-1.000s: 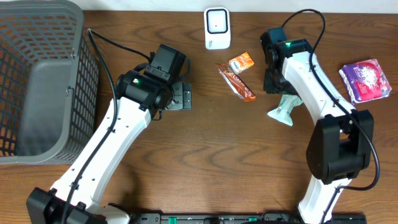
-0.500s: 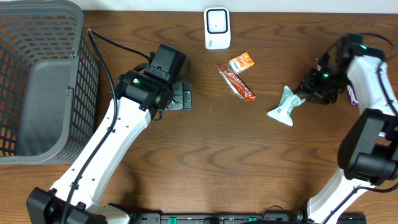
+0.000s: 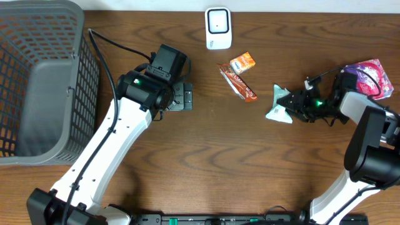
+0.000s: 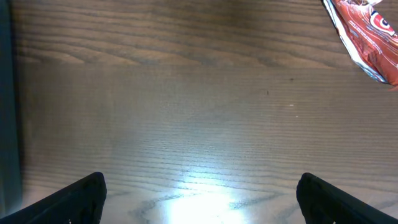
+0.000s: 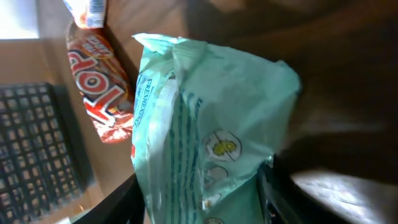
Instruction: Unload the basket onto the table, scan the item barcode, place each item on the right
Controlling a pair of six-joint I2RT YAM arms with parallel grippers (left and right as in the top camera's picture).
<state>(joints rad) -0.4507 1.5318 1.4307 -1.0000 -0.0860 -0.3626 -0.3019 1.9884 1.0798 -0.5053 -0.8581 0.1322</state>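
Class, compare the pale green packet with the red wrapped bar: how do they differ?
Colour: the green packet is pale mint, the red bar orange-red. Shape: packet broad and puffy, bar slim. Place: packet between the right gripper's jaws, bar lying free. Both are plastic-wrapped.

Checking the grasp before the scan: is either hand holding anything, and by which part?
Left hand empty. One end of the green packet sits inside the right hand, gripped between the jaws.
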